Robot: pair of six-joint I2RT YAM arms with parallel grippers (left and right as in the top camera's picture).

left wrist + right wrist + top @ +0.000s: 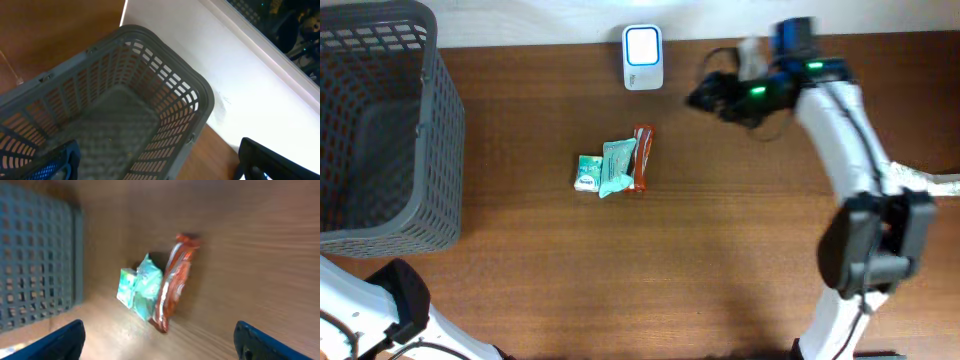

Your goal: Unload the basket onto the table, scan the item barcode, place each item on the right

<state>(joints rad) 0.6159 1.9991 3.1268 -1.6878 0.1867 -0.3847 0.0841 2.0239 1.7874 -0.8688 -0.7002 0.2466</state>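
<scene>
**Spread wide, holding nothing**

Far left: grey basket (380, 120) on the desk (740, 250), left hand (157, 167) pointed into it, wide open, empty. Mid-desk: green box (588, 172), teal packet (618, 165) and orange-red wrapper (642, 158), touching side by side. Wrapper's long axis near-to-far, far end toward the white scanner (643, 57) at the back edge. Just right of scanner: right hand (703, 96), wide, empty.

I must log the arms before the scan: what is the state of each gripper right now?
Left gripper: open, holding nothing.
Right gripper: open, holding nothing.
</scene>
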